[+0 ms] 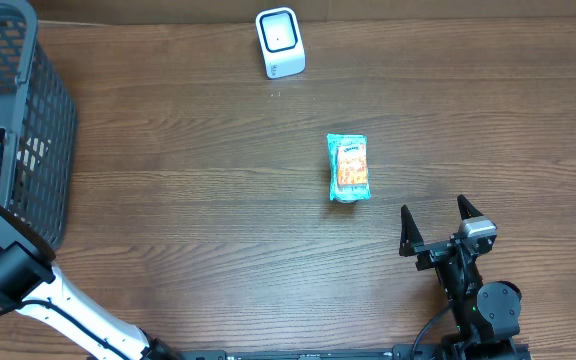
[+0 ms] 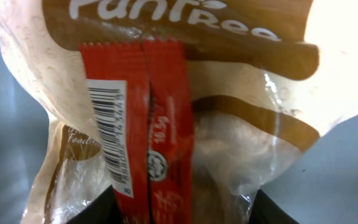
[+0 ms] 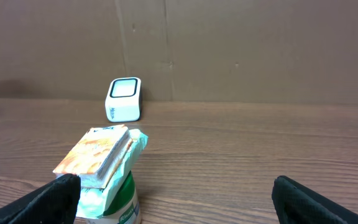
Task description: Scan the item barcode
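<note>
Wooden tabletop point(image 1: 218, 230) holds the scanner point(image 1: 280, 42) well apart from the basket point(image 1: 43, 140), where the left end effector point(image 2: 182, 211) straddles a bread bag point(image 2: 241, 149), pinching or not I cannot tell, so slick film could slip out; right end effector point(image 1: 436, 222) stands spread.

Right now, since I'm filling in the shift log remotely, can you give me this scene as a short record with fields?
scanner: white, far side of table
snack packet: teal and orange, lying on a can mid-table, apart from scanner
basket: grey mesh, left edge
bag: clear, brown label, with red sachets, barcode showing
left fingers: either side of bag, grip unclear
right fingers: open, empty, short of the packet
</note>
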Tool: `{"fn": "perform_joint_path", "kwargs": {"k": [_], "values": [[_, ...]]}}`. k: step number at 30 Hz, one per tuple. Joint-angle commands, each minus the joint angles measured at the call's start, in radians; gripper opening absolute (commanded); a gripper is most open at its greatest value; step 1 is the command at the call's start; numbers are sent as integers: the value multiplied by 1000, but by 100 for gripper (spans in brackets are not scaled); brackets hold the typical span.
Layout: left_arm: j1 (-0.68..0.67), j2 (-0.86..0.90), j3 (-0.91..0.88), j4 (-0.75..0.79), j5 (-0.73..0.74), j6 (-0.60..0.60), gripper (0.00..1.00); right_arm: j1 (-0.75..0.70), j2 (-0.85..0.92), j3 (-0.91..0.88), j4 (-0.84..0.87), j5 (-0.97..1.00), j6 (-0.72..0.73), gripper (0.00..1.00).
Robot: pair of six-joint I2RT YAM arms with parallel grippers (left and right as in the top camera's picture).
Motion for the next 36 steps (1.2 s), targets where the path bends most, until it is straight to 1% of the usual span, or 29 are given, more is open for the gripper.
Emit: {"fn": "perform_joint_path", "kwargs": {"k": [1, 3, 5, 6, 7, 12, 23, 31, 36], "values": [[-4, 68, -13, -5, 27, -40, 34, -1, -10, -11, 6, -2, -7, 100], [-4, 68, -13, -5, 28, -43, 32, -1, -10, -11, 6, -2, -7, 100], [-6, 66, -11, -6, 33, -63, 21, -1, -10, -11, 6, -2, -7, 100], [-8, 64, -11, -6, 44, -66, 14, -1, -10, -11, 6, -2, -7, 100], [-9, 62, -11, -6, 55, -66, 5, -1, -10, -11, 6, -2, -7, 100], [-10, 26, -2, -6, 98, -82, 4, -1, -10, -11, 6, -2, -7, 100], [-10, -133, 95, 2, 105, -250, 4, -1, -10, -11, 6, -2, -7, 100], [-10, -329, 169, 19, 105, -370, 4, -1, -10, -11, 6, -2, -7, 100], [-10, -407, 170, 31, 95, -356, 4, -1, -10, -11, 6, -2, -7, 100]]}}
